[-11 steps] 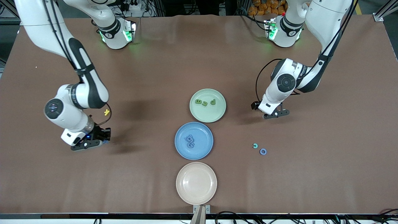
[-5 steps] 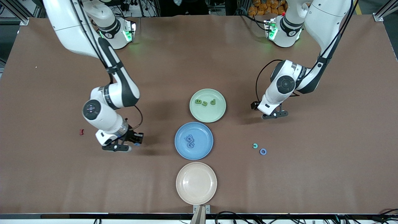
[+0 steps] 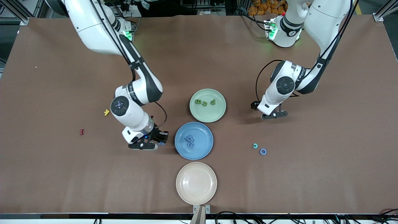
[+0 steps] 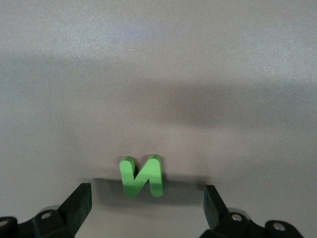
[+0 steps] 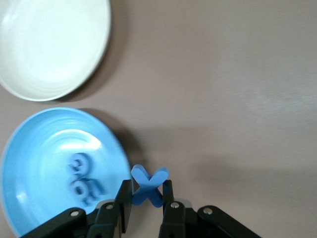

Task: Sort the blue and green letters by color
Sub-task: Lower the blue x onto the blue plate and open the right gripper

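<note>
My right gripper (image 3: 155, 143) is shut on a blue plus sign (image 3: 161, 143), low over the table just beside the blue plate (image 3: 205, 133), on the plate's right-arm side. The right wrist view shows the plus (image 5: 148, 186) pinched between the fingers (image 5: 125, 198) at the plate's rim (image 5: 39, 144). Blue letters (image 3: 189, 141) lie in that plate. Three olive green letters (image 3: 204, 102) lie in the green plate (image 3: 217, 113). My left gripper (image 3: 275, 115) hangs open over a green N (image 4: 142, 176) lying on the table; the arm hides the N in the front view.
A beige plate (image 3: 183, 174) sits nearer the front camera than the blue plate. A yellow piece (image 3: 106, 112) and a dark red piece (image 3: 81, 132) lie toward the right arm's end. A teal ring-like piece (image 3: 255, 145) and a bluish ring (image 3: 263, 151) lie toward the left arm's end.
My right arm has swept from the right arm's end of the table toward the blue plate, carrying the blue plus. The left arm has barely moved.
</note>
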Tool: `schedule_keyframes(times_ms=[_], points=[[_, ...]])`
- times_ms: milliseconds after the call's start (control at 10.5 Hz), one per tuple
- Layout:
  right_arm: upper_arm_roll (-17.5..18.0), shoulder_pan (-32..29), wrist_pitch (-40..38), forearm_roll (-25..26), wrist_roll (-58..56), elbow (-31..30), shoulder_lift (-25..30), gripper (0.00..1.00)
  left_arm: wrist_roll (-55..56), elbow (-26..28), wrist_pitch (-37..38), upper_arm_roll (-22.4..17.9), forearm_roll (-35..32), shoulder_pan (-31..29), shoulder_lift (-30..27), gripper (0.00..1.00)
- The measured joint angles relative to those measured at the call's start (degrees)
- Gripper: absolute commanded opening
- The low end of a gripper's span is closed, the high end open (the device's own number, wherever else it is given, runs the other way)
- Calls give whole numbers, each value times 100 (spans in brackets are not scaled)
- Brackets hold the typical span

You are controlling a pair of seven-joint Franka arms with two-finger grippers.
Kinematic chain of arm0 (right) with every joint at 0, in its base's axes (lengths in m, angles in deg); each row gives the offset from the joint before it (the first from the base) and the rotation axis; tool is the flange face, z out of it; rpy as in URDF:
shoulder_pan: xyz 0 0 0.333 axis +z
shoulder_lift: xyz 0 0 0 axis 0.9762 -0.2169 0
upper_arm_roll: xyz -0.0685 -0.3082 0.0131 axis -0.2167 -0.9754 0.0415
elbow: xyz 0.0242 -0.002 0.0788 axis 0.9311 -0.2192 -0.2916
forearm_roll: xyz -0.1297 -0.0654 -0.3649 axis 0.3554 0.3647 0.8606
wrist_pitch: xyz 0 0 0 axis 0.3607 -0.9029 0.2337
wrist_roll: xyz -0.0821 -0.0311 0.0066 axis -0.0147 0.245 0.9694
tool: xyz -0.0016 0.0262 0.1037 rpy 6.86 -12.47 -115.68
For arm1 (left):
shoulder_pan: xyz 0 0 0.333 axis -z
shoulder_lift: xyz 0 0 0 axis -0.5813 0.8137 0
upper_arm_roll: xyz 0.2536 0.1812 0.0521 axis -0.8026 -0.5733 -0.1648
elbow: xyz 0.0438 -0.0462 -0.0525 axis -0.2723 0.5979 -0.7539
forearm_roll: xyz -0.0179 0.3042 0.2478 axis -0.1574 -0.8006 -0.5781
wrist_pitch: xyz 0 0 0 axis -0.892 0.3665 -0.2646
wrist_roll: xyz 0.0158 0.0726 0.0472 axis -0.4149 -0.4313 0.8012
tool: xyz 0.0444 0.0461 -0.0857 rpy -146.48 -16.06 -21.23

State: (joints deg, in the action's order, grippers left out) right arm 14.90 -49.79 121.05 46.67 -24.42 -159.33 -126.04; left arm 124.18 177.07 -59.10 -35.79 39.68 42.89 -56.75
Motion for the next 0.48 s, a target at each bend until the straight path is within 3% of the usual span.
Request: schedule_keyframes(times_ms=[95,285,476], points=[[-1,131,0,-136,11,123,-34,17,-21,0,0,0,0,-1,11,0],[16,292,0,-251,27,357,-111,18,-123,-7,-11,2,0,-3,20,0],[98,351,0,-413,34,570,-219,26,-182,-56,-16,12,0,-1,3,0]])
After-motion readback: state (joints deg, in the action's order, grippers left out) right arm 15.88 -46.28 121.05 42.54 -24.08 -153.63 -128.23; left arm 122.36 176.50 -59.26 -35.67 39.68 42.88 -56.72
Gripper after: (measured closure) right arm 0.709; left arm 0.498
